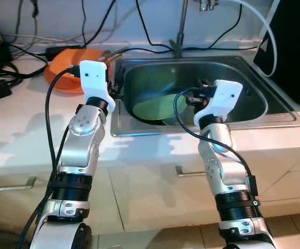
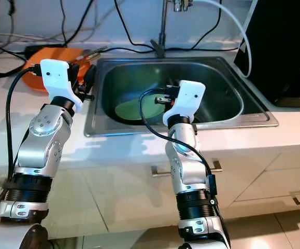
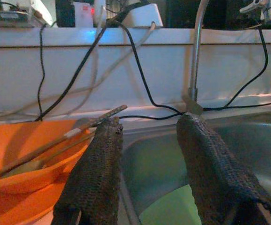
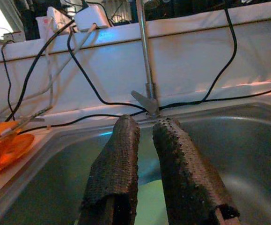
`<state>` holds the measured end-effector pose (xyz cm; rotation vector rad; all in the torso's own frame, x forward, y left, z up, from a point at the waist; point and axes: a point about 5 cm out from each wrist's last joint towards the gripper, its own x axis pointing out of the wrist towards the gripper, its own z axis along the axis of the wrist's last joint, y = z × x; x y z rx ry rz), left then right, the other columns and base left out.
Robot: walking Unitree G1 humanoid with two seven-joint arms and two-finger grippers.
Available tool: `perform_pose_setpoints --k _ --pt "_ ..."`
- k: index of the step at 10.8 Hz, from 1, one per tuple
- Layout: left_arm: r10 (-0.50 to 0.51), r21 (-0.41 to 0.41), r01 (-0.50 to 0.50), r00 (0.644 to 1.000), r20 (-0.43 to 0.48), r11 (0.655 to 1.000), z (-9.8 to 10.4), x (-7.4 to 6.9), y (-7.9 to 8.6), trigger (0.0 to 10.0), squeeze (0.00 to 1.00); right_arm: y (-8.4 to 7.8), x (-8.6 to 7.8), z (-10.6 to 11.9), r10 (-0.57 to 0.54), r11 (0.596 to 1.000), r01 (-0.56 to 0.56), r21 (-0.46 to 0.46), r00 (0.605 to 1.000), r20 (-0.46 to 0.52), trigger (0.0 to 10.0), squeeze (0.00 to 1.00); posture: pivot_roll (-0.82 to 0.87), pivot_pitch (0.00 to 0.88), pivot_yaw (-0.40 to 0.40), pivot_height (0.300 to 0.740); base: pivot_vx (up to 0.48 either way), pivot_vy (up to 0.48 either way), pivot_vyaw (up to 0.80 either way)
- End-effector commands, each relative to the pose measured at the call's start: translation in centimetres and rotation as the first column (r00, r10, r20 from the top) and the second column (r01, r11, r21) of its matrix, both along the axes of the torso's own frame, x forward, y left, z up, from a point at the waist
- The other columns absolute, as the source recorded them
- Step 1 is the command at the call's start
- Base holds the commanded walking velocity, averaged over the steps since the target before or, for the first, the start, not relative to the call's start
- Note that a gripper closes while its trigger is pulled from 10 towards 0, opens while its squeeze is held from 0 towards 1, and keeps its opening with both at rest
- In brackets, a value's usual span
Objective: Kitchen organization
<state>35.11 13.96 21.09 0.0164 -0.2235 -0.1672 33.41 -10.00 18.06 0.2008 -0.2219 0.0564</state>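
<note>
Left eye view: both arms reach forward over a white bench (image 1: 25,124) toward a steel sink (image 1: 282,116). The left gripper (image 3: 147,154) hovers at the sink's left rim, beside an orange bowl (image 1: 61,78); its jaws are spread wide with nothing between them. The right gripper (image 4: 147,154) hangs above the basin, jaws drawn near each other but with a narrow gap left, holding nothing.

The likely task item is a green plate (image 1: 157,108) lying on the sink floor, tilted a little, with its far edge below the right gripper. It looks smooth, thin and pale green, possibly wet, though the glare makes that hard to judge. Thin sticks, probably chopsticks (image 3: 60,140), rest across the orange bowl with one end jutting toward the sink.

Risks from here:
- A flat plate on a steel floor gives the jaws little edge to catch; a shallow pinch on its rim could slip and drop it back with a clatter.
- The right gripper's jaws, as narrow as they stand, would have to spread before closing over the rim, or they would only push the plate along.
- The left gripper sits close to the chopsticks; a sideways swing could flick them out of the bowl.
- Black cables (image 1: 150,39) trail across the bench behind the sink and around the faucet (image 4: 147,70); a high lift could snag them.
</note>
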Motion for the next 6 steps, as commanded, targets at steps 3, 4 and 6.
perform_pose_setpoints --k 3,4,6 --pt "0.0 0.001 0.0 1.0 -0.003 1.0 0.19 -0.03 0.21 10.0 0.0 -0.19 0.01 -0.08 -0.011 1.0 0.011 0.011 1.0 -0.007 10.0 0.0 -0.07 0.0 0.005 0.74 0.0 0.354 0.0" --pt "0.001 0.002 -0.001 1.0 -0.005 1.0 0.11 -0.01 0.21 10.0 0.0 -0.19 -0.01 -0.12 -0.012 1.0 0.012 0.012 1.0 -0.009 10.0 0.0 -0.07 0.0 0.005 0.74 0.0 0.394 0.0" --pt "0.004 0.004 -0.004 1.0 -0.01 1.0 0.05 0.03 0.21 10.0 0.0 -0.12 -0.05 -0.23 -0.01 1.0 0.01 0.008 1.0 -0.013 10.0 0.0 -0.06 0.0 0.004 0.74 0.0 0.401 0.0"
